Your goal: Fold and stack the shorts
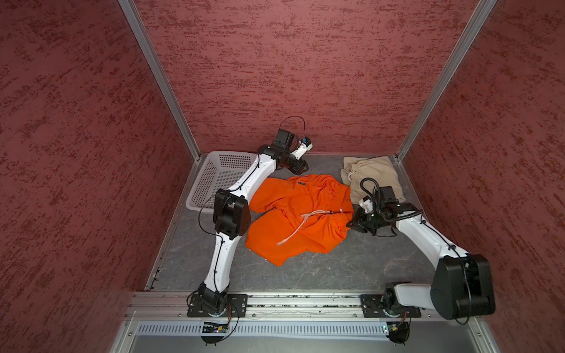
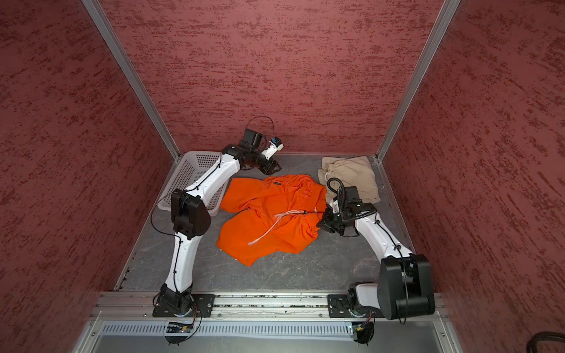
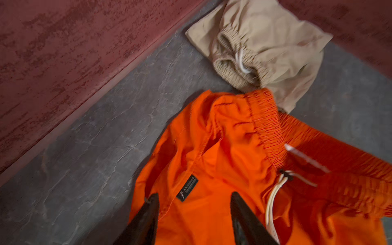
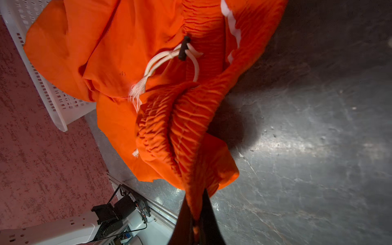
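Waistband (image 4: 191, 127) of the orange shorts (image 1: 299, 220), crumpled mid-way across the worktop (image 1: 351, 266), is pinched in the right fingers (image 4: 209, 218), probably to anchor it for spreading. Left fingers (image 3: 146, 216) hang spread and empty over the far edge; beige shorts (image 1: 373, 174) lie in the far right corner.

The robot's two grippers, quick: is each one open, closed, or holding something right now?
Left gripper: open, holding nothing, just over the bright orange cloth shorts.
Right gripper: closed, pinching the gathered waistband of the orange shorts.
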You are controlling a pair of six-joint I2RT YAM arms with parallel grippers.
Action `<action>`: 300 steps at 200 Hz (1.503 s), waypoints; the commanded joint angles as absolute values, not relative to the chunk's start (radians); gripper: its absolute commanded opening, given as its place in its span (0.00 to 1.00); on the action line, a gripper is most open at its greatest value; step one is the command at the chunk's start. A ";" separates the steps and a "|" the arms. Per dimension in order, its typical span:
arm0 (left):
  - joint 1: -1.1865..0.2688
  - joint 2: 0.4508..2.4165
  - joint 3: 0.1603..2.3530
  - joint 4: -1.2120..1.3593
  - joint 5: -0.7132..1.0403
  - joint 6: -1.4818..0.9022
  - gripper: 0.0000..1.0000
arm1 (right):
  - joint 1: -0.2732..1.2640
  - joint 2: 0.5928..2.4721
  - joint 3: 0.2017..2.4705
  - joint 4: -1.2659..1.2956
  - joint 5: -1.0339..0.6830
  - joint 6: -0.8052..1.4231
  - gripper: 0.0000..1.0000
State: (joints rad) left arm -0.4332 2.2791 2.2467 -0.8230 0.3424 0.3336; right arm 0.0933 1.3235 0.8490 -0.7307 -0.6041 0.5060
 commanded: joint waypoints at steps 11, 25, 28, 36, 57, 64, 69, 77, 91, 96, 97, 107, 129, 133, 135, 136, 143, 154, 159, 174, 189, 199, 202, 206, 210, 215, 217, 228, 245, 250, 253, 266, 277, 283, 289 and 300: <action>-0.356 2.317 2.246 -0.832 0.288 0.172 0.67 | 0.091 1.266 0.817 -0.652 -0.588 0.538 0.00; -0.320 2.320 2.208 -0.824 0.285 0.125 0.68 | 0.092 1.241 0.789 -0.640 -0.600 0.553 0.00; -0.311 2.319 2.199 -0.821 0.284 0.116 0.69 | 0.092 1.236 0.783 -0.641 -0.600 0.554 0.00; -0.294 2.315 2.171 -0.815 0.273 0.096 0.69 | 0.092 1.225 0.768 -0.644 -0.593 0.557 0.00; -0.252 2.297 2.092 -0.802 0.240 0.070 0.69 | 0.091 1.204 0.724 -0.646 -0.586 0.569 0.00; -0.240 2.285 2.061 -0.793 0.230 0.067 0.70 | 0.092 1.196 0.711 -0.645 -0.584 0.576 0.00; -0.229 2.277 2.042 -0.786 0.224 0.065 0.70 | 0.091 1.189 0.701 -0.643 -0.582 0.583 0.00; -0.215 2.263 2.006 -0.774 0.216 0.062 0.70 | 0.092 1.177 0.689 -0.641 -0.576 0.594 0.00; -0.189 2.234 1.945 -0.745 0.200 0.058 0.70 | 0.103 1.159 0.676 -0.633 -0.559 0.618 0.00; -0.180 2.221 1.923 -0.732 0.198 0.058 0.70 | 0.108 1.153 0.669 -0.625 -0.557 0.628 0.00; -0.177 2.219 1.919 -0.731 0.197 0.057 0.70 | 0.109 1.153 0.668 -0.623 -0.557 0.632 0.00; -0.160 2.198 1.882 -0.710 0.187 0.056 0.70 | 0.129 1.145 0.652 -0.598 -0.560 0.659 0.00; -0.126 2.160 1.830 -0.684 0.170 0.052 0.70 | 0.191 1.154 0.626 -0.541 -0.554 0.721 0.00; -0.121 2.154 1.823 -0.680 0.166 0.051 0.70 | 0.205 1.157 0.624 -0.531 -0.551 0.730 0.00; -0.118 2.152 1.820 -0.679 0.164 0.052 0.70 | 0.211 1.160 0.622 -0.527 -0.549 0.735 0.00; -0.116 2.150 1.818 -0.678 0.164 0.051 0.70 | 0.214 1.161 0.621 -0.524 -0.548 0.737 0.00; -0.109 2.140 1.809 -0.675 0.161 0.048 0.70 | 0.232 1.168 0.617 -0.512 -0.543 0.750 0.00; -0.099 2.122 1.797 -0.669 0.172 0.044 0.70 | 0.251 1.180 0.619 -0.500 -0.535 0.761 0.00; -0.097 2.112 1.788 -0.665 0.180 0.044 0.70 | 0.256 1.183 0.625 -0.501 -0.534 0.760 0.00; -0.101 2.064 1.750 -0.640 0.212 0.046 0.71 | 0.257 1.180 0.664 -0.547 -0.493 0.727 0.15; -0.117 1.992 1.685 -0.597 0.242 0.050 0.71 | 0.256 1.172 0.730 -0.645 -0.416 0.653 0.33; -0.133 1.934 1.634 -0.569 0.252 0.050 0.71 | 0.256 1.171 0.786 -0.735 -0.339 0.594 0.45; -0.137 1.917 1.617 -0.561 0.254 0.049 0.71 | 0.256 1.170 0.804 -0.762 -0.312 0.580 0.48; -0.144 1.893 1.596 -0.551 0.257 0.049 0.71 | 0.256 1.170 0.826 -0.794 -0.277 0.562 0.52; -0.151 1.870 1.574 -0.542 0.262 0.048 0.71 | 0.256 1.171 0.845 -0.827 -0.246 0.545 0.54; -0.161 1.839 1.546 -0.534 0.266 0.043 0.71 | 0.256 1.172 0.868 -0.861 -0.211 0.521 0.55; -0.165 1.828 1.535 -0.530 0.266 0.039 0.71 | 0.255 1.173 0.874 -0.873 -0.202 0.512 0.55; -0.188 1.765 1.470 -0.507 0.277 0.025 0.71 | 0.256 1.173 0.909 -0.913 -0.188 0.457 0.58; -0.226 1.673 1.362 -0.480 0.280 0.012 0.70 | 0.276 1.164 0.923 -0.921 -0.204 0.367 0.62; -0.235 1.647 1.335 -0.473 0.279 0.008 0.70 | 0.290 1.160 0.926 -0.919 -0.203 0.341 0.62; -0.241 1.632 1.315 -0.470 0.281 0.006 0.70 | 0.296 1.159 0.926 -0.919 -0.200 0.327 0.62; -0.267 1.579 1.238 -0.457 0.282 -0.012 0.70 | 0.323 1.163 0.940 -0.920 -0.171 0.297 0.63; -0.280 1.537 1.178 -0.447 0.285 -0.029 0.70 | 0.330 1.171 0.955 -0.907 -0.202 0.283 0.62; -0.286 1.518 1.150 -0.441 0.286 -0.042 0.70 | 0.340 1.173 0.959 -0.889 -0.219 0.276 0.62; -0.289 1.503 1.115 -0.432 0.289 -0.053 0.70 | 0.352 1.175 0.960 -0.872 -0.225 0.273 0.61; -0.294 1.481 1.064 -0.423 0.291 -0.068 0.70 | 0.379 1.184 0.970 -0.845 -0.222 0.272 0.60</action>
State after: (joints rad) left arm -0.2874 1.5169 1.1545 -0.4648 0.2802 -0.0162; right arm 0.3382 1.1740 0.9253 -0.8700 -0.2386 0.3340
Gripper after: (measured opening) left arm 0.699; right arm 0.611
